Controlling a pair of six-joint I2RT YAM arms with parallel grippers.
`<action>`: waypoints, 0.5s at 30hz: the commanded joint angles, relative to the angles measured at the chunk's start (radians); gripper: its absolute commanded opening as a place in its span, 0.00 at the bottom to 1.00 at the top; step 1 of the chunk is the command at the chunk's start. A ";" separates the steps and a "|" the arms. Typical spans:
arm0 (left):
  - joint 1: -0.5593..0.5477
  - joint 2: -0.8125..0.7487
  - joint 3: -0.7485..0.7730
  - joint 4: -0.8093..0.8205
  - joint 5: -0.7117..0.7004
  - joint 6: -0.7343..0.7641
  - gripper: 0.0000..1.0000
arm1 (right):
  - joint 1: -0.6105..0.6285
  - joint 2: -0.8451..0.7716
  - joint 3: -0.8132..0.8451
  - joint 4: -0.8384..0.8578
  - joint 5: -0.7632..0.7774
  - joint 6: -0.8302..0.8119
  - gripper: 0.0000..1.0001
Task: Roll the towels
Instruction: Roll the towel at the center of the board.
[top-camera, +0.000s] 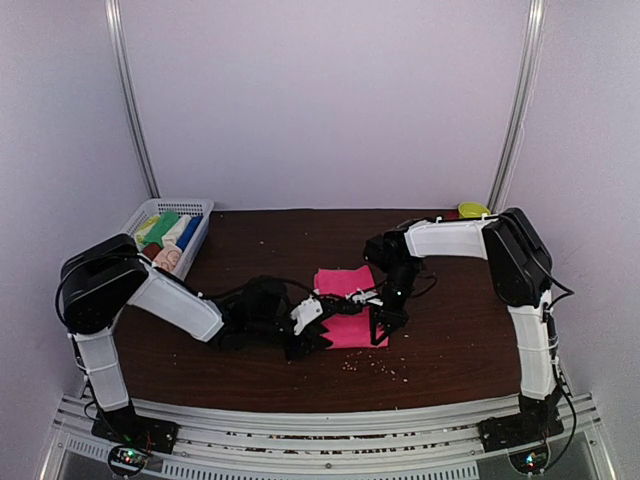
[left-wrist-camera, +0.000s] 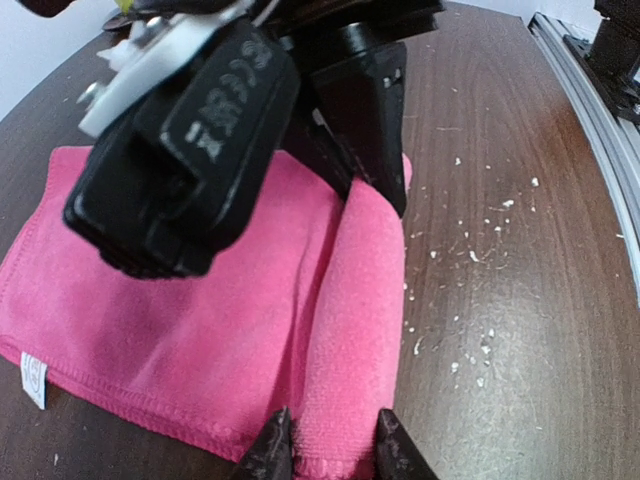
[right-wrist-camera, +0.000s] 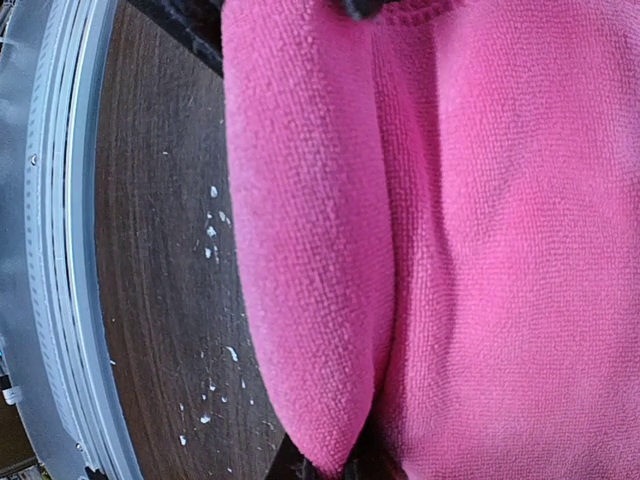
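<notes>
A hot pink towel (top-camera: 345, 290) lies flat in the middle of the dark table, its near edge turned over into a thick rolled fold (left-wrist-camera: 360, 290). My left gripper (left-wrist-camera: 332, 452) grips the left end of that fold, one black fingertip pressing each side. My right gripper (right-wrist-camera: 330, 470) is shut on the fold's (right-wrist-camera: 300, 250) other end, pinching its tip. From above, the left gripper (top-camera: 320, 328) and right gripper (top-camera: 385, 325) sit at the towel's near corners. The right arm's black head (left-wrist-camera: 200, 150) fills the upper left wrist view. Several other rolled towels (top-camera: 165, 235) lie in the basket.
A white mesh basket (top-camera: 195, 208) stands at the table's back left corner. A yellow-green object (top-camera: 472, 210) sits at the back right edge. White crumbs (top-camera: 385, 365) are scattered near the front, beside the metal rail (right-wrist-camera: 50, 250).
</notes>
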 joint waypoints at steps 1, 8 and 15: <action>0.005 0.045 0.056 0.007 0.101 -0.043 0.23 | -0.009 0.033 -0.001 -0.021 0.035 0.018 0.00; 0.044 0.078 0.074 0.007 0.166 -0.160 0.00 | -0.016 0.007 -0.007 -0.004 0.035 0.026 0.06; 0.092 0.113 0.119 -0.074 0.226 -0.264 0.00 | -0.031 -0.038 -0.009 0.005 0.033 0.025 0.18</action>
